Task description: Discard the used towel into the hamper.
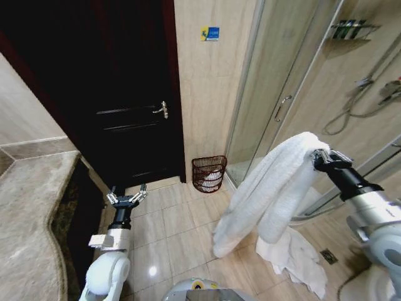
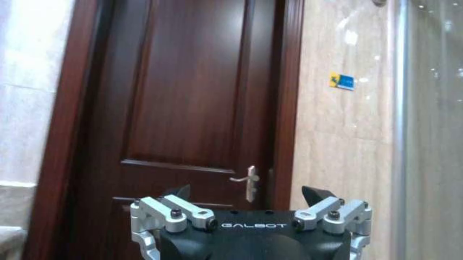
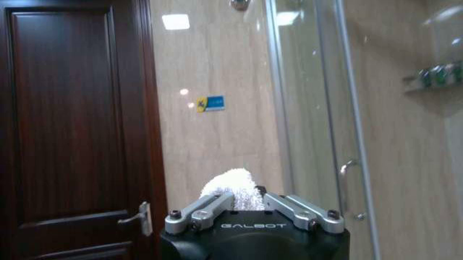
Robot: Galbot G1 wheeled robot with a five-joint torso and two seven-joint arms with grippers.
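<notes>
I am in a bathroom with a shiny tiled floor (image 1: 175, 232), pale stone walls, a tall dark wood door (image 1: 125, 94) and a glass shower (image 1: 288, 81). The stone counter (image 1: 31, 219) runs along my left side, smooth and speckled, with a curved front edge. My big white towel (image 1: 269, 188) is soft and fluffy. It hangs in long folds from my right gripper (image 1: 321, 157), which is pressed together on the top of it, held up high in front of the shower glass. In my right wrist view a fuzzy bump of the towel (image 3: 231, 187) pokes up between my fingers. More white cloth (image 1: 294, 257) lies on the floor below it. The hamper (image 1: 208, 174) is small, round and dark reddish brown, made of thin wire you can see through, wider at the top. It stands on the floor against the wall, between the door and the shower, well apart from the towel, and something white is already inside. My left gripper (image 1: 127, 197) is spread open and holds nothing, low down by the counter's front edge, pointing at the door. I think I am at the carrying step. Next I need to get the towel over the hamper's open top before I let go.
</notes>
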